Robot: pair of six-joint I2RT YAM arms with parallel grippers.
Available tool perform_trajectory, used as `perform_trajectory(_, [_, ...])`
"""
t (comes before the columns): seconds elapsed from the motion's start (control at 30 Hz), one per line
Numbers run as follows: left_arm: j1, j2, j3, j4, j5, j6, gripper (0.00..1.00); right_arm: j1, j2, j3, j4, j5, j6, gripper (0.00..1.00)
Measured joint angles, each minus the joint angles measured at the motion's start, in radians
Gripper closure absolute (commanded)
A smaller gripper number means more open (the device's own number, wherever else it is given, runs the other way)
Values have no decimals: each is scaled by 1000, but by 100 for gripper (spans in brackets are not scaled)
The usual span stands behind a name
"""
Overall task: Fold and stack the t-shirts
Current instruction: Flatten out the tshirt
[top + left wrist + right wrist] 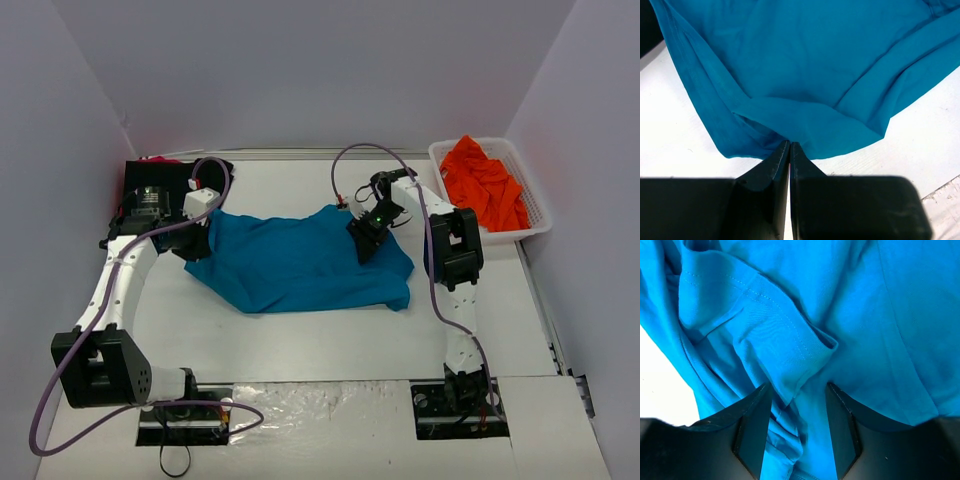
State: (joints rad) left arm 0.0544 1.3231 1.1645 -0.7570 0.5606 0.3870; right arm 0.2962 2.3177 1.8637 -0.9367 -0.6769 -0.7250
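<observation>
white table, matt and bare-topped, fills the floor of a small booth; pale grey-lilac walls close it in on the left, far and right sides. along the near edge, between the two arm bases, a strip of shiny crinkled film covers the surface.

the teal t-shirt lies spread and rumpled across the middle of the table, running from left to right between the two arms. the left gripper is raised above the table at the shirt's left edge. its wrist camera shows the jaws pressed together right at a folded hem, and a thin bit of cloth seems to be nipped at the very tips, though the contact is too fine to see clearly. the right gripper sits on the shirt's far right part. in its own view the fingers stand apart, with a stitched sleeve hem lying loose between them and not squeezed.

at the far right corner a white slotted basket holds crumpled orange t-shirts, well apart from the teal one. at the far left corner lies black cloth, just beyond the left gripper. purple cables loop along both arms.
</observation>
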Motion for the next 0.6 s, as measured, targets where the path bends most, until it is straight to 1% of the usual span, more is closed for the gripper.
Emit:
perform_trajectory(0.47, [0, 2, -16, 7, 1, -6, 98, 7, -5, 0, 3, 34, 18, 59])
perform_trajectory(0.6, [0, 0, -17, 8, 1, -6, 98, 7, -42, -51, 32, 68, 26, 60])
